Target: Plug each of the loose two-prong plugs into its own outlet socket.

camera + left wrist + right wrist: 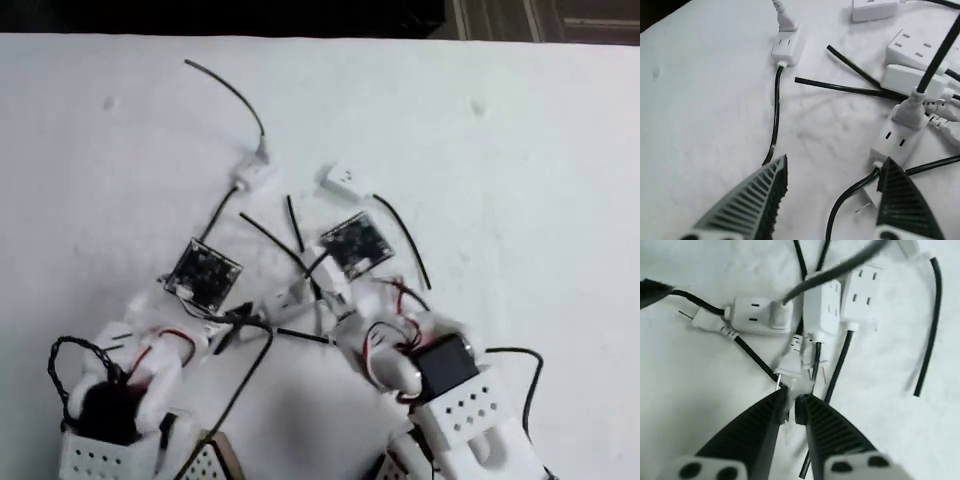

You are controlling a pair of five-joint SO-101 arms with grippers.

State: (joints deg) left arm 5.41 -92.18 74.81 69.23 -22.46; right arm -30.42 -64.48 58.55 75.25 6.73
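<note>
3 loose plugs, all in the tangle by the tabletop's [520, 150] near edge, between the two arms: pinched plug [789, 372]; second plug [813, 347] just beside it; third plug [705, 320] beside the plugged socket [752, 315], prongs bare.

5 sockets; 3 sit in that tangle: plugged socket with a plug already seated, middle socket [822, 300] and outer socket [862, 287] side by side, both vacant; 2 more lie toward the tabletop centre: corded socket [255, 177] with a plug seated, lone socket [347, 180] apart from it.

Right gripper [791, 397] is low over the tangle, angled down, fingers pressed almost together, pinching the pinched plug at its prong end; left gripper [835, 160] is low, pointed at the tangle from the other side, fingers spread wide, holding nothing; one finger [900, 200] is just beside the third plug's prongs.
</note>
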